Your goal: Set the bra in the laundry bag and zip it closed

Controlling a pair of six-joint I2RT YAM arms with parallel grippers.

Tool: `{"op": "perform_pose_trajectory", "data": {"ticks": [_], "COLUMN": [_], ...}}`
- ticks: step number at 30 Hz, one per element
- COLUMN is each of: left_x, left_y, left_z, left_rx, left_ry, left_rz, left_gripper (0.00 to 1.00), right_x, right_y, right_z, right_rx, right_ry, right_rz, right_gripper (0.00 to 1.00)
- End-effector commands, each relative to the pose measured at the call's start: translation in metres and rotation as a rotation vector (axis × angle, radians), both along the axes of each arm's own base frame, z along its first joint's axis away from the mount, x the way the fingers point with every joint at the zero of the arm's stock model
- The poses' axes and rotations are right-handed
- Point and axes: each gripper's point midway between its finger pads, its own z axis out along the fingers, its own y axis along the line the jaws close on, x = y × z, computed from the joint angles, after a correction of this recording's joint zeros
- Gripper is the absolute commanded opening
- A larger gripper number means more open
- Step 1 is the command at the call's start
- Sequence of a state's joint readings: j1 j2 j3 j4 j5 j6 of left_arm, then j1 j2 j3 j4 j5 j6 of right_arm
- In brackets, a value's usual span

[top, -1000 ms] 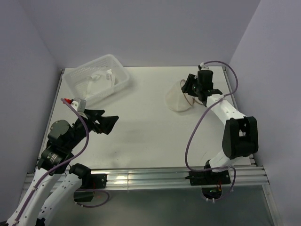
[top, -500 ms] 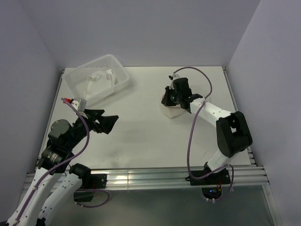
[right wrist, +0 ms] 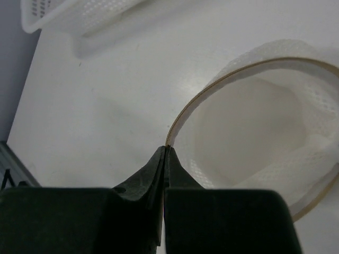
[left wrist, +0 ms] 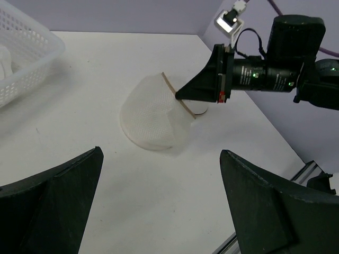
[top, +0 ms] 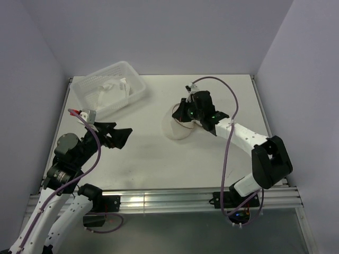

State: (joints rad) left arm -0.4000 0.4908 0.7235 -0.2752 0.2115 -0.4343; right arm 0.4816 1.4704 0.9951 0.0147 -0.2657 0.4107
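the right gripper (right wrist: 165, 151) is clenched on the tan rim of the laundry bag (right wrist: 249, 121), right of mid-table with its mouth facing away from the basket (top: 123, 103) far left, where the bra (top: 108, 91) seems to lie, nearer the wide-open left gripper (top: 119, 136).

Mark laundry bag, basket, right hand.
laundry bag (left wrist: 151, 119), left wrist view, mesh side wall.
basket (top: 124, 103), top view, near wall.
right hand (right wrist: 166, 149), right wrist view, closed fingertips at the bag's rim.
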Motion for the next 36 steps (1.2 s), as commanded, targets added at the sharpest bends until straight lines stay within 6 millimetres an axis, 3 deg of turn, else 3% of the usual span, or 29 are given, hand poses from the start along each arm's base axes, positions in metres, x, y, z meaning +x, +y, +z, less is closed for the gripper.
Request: {"op": "perform_pose_trajectory", "data": {"ticks": [1, 3, 7, 8, 12, 14, 17, 21, 23, 24, 25, 28, 32, 36], "left_x": [0.008, 0.013, 0.028, 0.032, 0.047, 0.054, 0.066, 0.087, 0.096, 0.105, 0.11, 0.13, 0.154, 0.181], "left_y": [0.006, 0.012, 0.026, 0.026, 0.027, 0.026, 0.035, 0.041, 0.042, 0.041, 0.043, 0.053, 0.068, 0.09], "left_z": [0.005, 0.003, -0.003, -0.006, 0.006, 0.011, 0.027, 0.018, 0.014, 0.01, 0.01, 0.015, 0.033, 0.029], "left_rx": [-0.019, -0.027, -0.017, -0.011, -0.055, -0.07, -0.12, -0.131, -0.117, -0.106, -0.1, -0.105, -0.121, -0.101], "left_ry": [-0.012, 0.009, 0.073, 0.093, 0.125, 0.135, 0.086, 0.094, 0.11, 0.13, 0.132, 0.125, 0.11, 0.132], "left_rz": [0.052, 0.095, 0.211, 0.222, 0.274, 0.291, 0.361, 0.443, 0.46, 0.477, 0.489, 0.549, 0.594, 0.641], "left_gripper": [0.99, 0.99, 0.99, 0.99, 0.99, 0.99, 0.99, 0.99, 0.99, 0.99, 0.99, 0.99, 0.99, 0.99], "right_x": [-0.014, -0.034, -0.058, -0.074, -0.093, -0.091, -0.079, -0.054, -0.055, -0.057, -0.062, -0.067, -0.064, -0.068], "right_y": [0.045, 0.079, 0.125, 0.138, 0.162, 0.168, 0.182, 0.199, 0.205, 0.208, 0.21, 0.205, 0.185, 0.161], "right_z": [0.005, 0.01, 0.047, 0.052, 0.066, 0.067, 0.052, 0.023, 0.017, 0.011, 0.009, 0.001, 0.019, 0.031], "right_rx": [0.127, 0.15, 0.226, 0.244, 0.281, 0.294, 0.294, 0.262, 0.263, 0.261, 0.263, 0.217, 0.187, 0.184], "right_ry": [0.029, 0.034, -0.006, -0.001, -0.019, -0.027, 0.002, 0.027, 0.043, 0.058, 0.07, 0.089, 0.025, 0.006], "right_rz": [0.095, 0.176, 0.284, 0.335, 0.364, 0.353, 0.337, 0.276, 0.303, 0.316, 0.342, 0.362, 0.364, 0.356], "right_gripper": [0.0, 0.0, 0.0, 0.0, 0.0, 0.0, 0.0, 0.0, 0.0, 0.03, 0.31, 0.67, 0.73, 0.74]}}
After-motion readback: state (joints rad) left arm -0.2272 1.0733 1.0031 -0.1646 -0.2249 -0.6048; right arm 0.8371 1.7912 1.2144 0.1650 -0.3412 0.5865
